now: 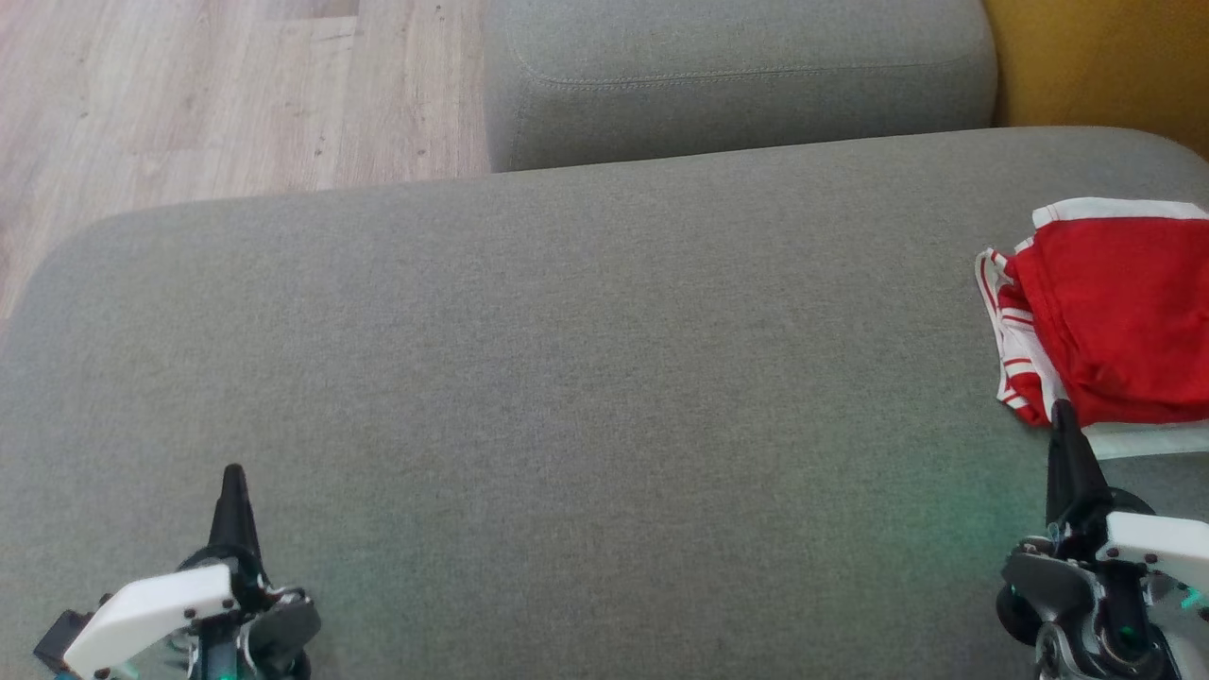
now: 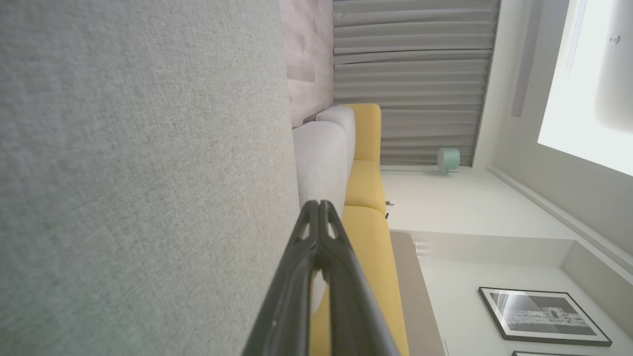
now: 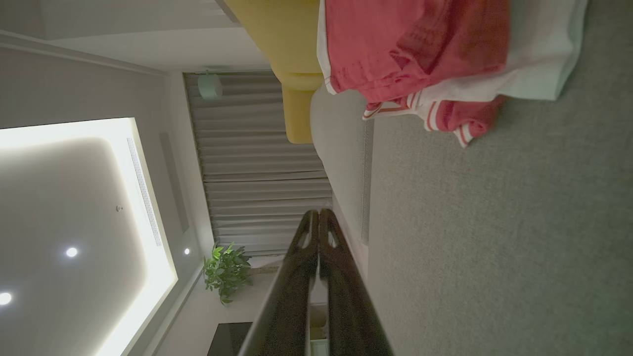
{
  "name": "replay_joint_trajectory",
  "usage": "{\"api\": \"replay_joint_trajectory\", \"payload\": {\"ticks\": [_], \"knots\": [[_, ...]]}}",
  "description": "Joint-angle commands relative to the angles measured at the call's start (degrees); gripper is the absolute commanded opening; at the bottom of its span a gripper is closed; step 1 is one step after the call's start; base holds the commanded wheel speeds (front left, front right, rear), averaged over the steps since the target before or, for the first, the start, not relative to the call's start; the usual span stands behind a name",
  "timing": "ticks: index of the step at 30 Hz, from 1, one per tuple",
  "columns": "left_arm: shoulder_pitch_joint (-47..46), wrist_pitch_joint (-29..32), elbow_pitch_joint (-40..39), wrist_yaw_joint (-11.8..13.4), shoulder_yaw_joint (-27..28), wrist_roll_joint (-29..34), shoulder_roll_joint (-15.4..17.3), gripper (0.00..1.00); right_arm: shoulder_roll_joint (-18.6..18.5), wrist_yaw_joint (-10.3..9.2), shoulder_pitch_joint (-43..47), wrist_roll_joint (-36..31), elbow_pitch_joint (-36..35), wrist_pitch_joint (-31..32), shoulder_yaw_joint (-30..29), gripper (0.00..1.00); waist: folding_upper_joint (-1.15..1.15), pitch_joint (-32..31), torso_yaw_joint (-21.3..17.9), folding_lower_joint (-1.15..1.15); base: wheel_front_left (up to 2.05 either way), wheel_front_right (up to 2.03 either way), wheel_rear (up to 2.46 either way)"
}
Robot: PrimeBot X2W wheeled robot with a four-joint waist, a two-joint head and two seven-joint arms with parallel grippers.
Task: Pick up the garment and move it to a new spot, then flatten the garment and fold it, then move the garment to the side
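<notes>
A red garment (image 1: 1115, 302) with white trim and striped cuffs lies folded at the right edge of the grey sofa seat (image 1: 586, 378); in the right wrist view the garment (image 3: 420, 54) fills the top. My right gripper (image 1: 1063, 420) is shut with nothing in it, its tips just short of the garment's near edge; its tips (image 3: 319, 215) meet in the right wrist view. At the lower left my left gripper (image 1: 232, 477) rests shut and holds nothing, far from the garment. Its fingers (image 2: 319, 207) are pressed together in the left wrist view.
A second grey cushion block (image 1: 737, 76) stands behind the seat. Yellow upholstery (image 1: 1105, 57) shows at the top right, and wooden floor (image 1: 217, 94) at the top left. The wide grey seat lies between the two grippers.
</notes>
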Motion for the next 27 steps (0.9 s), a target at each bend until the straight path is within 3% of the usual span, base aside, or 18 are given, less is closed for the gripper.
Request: {"api": "replay_joint_trajectory", "payload": {"ticks": [1,27], "knots": [[-3.0,0.3,-2.1,-0.4,2.2,-0.1,0.4,0.00,-0.7,-0.04,-3.1,0.1,-2.2,0.6,1.0,0.00,0.00,0.0,0.0,0.00,0.00,0.00,0.00],[-3.0,0.4,-2.1,-0.4,2.3,0.0,0.3,0.00,-0.5,-0.04,-3.1,-0.2,-2.2,0.8,0.6,0.00,0.00,0.0,0.0,0.00,0.00,0.00,0.00]]}}
